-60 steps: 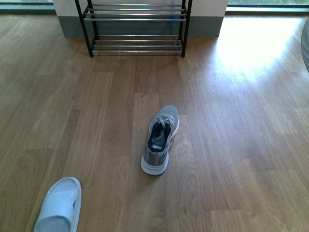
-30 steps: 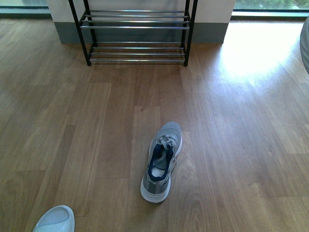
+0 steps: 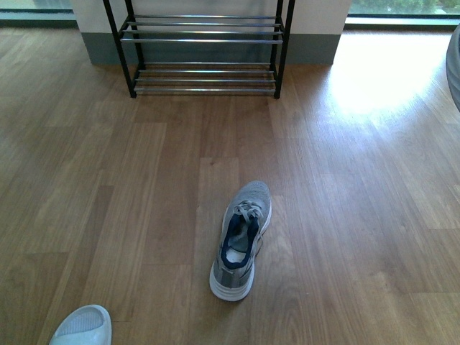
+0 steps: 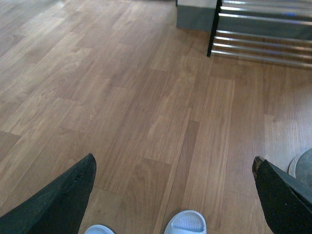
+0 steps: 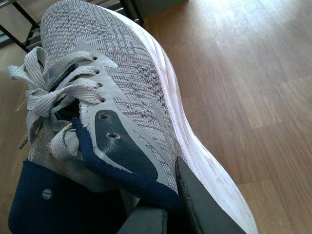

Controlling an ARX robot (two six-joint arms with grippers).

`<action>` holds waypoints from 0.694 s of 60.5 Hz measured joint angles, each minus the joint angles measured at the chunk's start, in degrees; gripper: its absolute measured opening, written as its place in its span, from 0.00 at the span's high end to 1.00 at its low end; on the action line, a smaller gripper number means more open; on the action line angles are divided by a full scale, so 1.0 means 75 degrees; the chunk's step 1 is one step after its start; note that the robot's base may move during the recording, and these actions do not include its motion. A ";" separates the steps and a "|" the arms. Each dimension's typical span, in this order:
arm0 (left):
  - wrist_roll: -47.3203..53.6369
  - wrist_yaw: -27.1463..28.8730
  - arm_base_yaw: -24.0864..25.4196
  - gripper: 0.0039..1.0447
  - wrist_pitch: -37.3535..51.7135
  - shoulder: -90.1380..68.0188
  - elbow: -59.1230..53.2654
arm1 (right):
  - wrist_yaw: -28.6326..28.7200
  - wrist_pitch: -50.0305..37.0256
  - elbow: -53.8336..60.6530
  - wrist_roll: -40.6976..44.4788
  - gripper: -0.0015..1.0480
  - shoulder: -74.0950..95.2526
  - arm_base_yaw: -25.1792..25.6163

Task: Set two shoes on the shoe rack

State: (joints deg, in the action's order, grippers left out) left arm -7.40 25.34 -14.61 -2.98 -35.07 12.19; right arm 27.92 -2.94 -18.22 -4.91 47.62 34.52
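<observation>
**A:** Grey sneaker (image 3: 240,243): where?

**B:** Stands upright on the wood floor (image 3: 108,180) in the middle of the room. Points its toe towards the shoe rack (image 3: 205,50), well apart from it, heel nearest the front camera.

**A:** And the second sneaker (image 5: 131,83)?

**B:** Fills the right wrist view, with loose grey laces and navy lining at the collar. Sits clamped in the right tool (image 5: 163,190), gripped at the collar wall with one grey finger (image 5: 204,204) outside by the white sole and the other inside.

**A:** Left tool (image 4: 173,161)?

**B:** Spread wide, gripping nothing between its dark fingers (image 4: 58,200). Hangs above bare floor, near two white slippers (image 4: 185,223), with the rack further off.

**A:** Rack itself?

**B:** Stands against the base of the wall. Shows a black frame and thin chrome bars, two tiers in the front view.
</observation>
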 joint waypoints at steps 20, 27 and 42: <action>0.2014 -0.0761 -0.1043 0.09 0.2506 -0.7067 0.2973 | 0.0000 0.0000 0.0000 0.0000 0.99 0.0000 0.0000; 0.2238 -0.0938 -0.1160 0.09 0.2398 -0.9084 0.4243 | 0.0000 0.0000 0.0000 0.0000 0.99 0.0000 0.0000; 0.1900 -0.1603 -0.1661 0.09 0.1816 -1.2319 0.6851 | 0.0003 0.0000 0.0000 0.0000 0.99 0.0000 0.0000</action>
State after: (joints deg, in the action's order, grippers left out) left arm 6.85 13.32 -27.07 10.63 -127.46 63.57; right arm 27.94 -2.94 -18.22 -4.91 47.62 34.52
